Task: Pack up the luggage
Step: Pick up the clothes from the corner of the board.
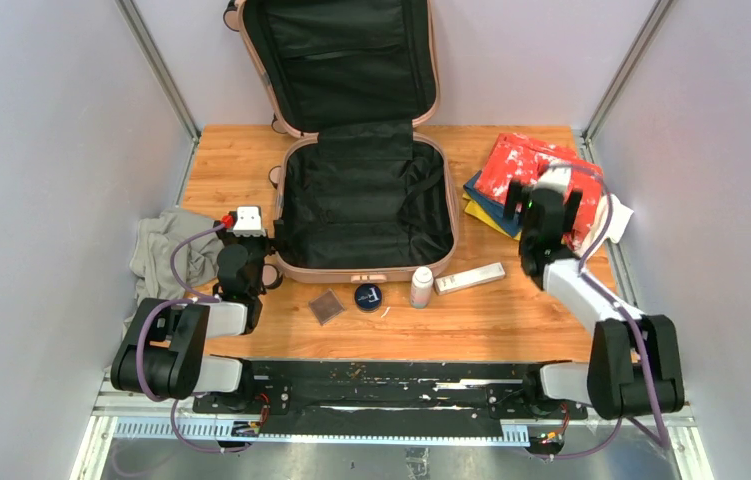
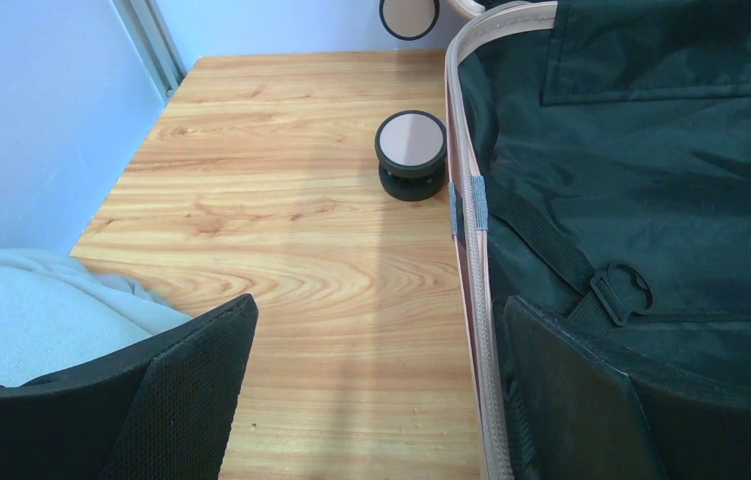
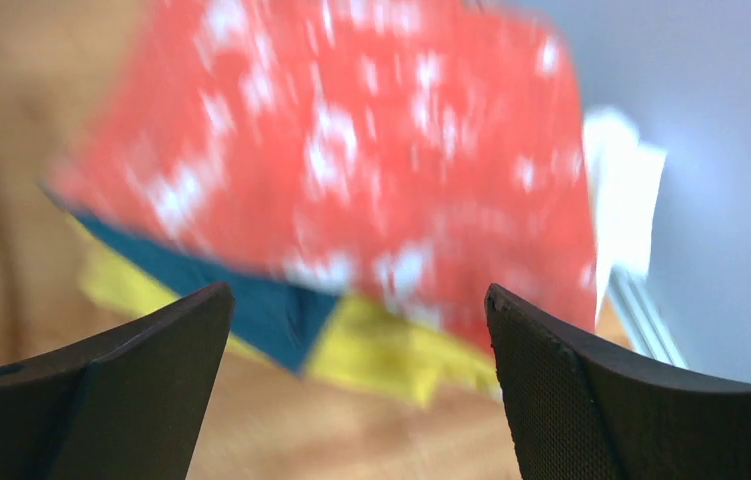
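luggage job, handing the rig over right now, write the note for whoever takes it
Left gripper: open, empty, at the luggage's near-left corner, beside the grey cloth.
Right gripper: open, empty, above the red patterned packet, which lies on blue and yellow items right of the luggage.
Luggage: open on the table, lid up at the back, nothing visible inside.
In front of it: white bottle, white box, round dark tin, small dark square.
Done: nothing packed. Left: everything.
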Robot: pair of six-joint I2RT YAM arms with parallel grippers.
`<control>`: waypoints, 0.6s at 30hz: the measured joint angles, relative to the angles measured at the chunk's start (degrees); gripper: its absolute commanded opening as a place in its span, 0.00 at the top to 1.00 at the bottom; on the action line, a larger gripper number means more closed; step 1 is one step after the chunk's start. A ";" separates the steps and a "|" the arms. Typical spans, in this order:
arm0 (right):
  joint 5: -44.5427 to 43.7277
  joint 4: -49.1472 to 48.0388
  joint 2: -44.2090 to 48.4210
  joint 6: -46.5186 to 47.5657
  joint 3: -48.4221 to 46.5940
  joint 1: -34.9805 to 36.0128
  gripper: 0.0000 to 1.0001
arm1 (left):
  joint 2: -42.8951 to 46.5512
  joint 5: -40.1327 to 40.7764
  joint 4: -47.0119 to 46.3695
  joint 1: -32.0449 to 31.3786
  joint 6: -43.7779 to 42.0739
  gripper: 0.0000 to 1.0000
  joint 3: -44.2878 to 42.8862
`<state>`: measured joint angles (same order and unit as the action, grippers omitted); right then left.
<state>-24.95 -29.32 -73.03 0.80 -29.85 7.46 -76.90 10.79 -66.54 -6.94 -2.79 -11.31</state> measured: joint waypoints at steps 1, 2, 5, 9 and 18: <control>0.39 4.50 0.79 -1.84 -5.51 0.00 0.00 | 0.00 0.00 0.00 0.00 0.00 0.00 0.00; 1.31 7.52 1.46 -3.61 -9.99 0.00 0.00 | 0.00 0.00 0.00 0.00 0.00 0.00 0.00; 5.60 12.52 3.78 -12.28 -19.76 0.00 0.00 | 0.00 -0.02 0.00 0.02 0.00 0.00 0.00; 9.64 17.79 0.24 -16.28 -26.58 -0.02 0.00 | 0.00 0.00 0.00 0.02 0.02 0.00 0.00; -2.80 47.54 -34.47 -17.55 -66.05 2.54 0.08 | 0.00 -0.07 0.09 0.04 0.02 0.00 -0.04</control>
<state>-27.75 18.22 -107.50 -16.75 -95.90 10.00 -76.90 10.72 -66.46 -6.90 -2.76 -11.35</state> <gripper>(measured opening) 0.972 1.000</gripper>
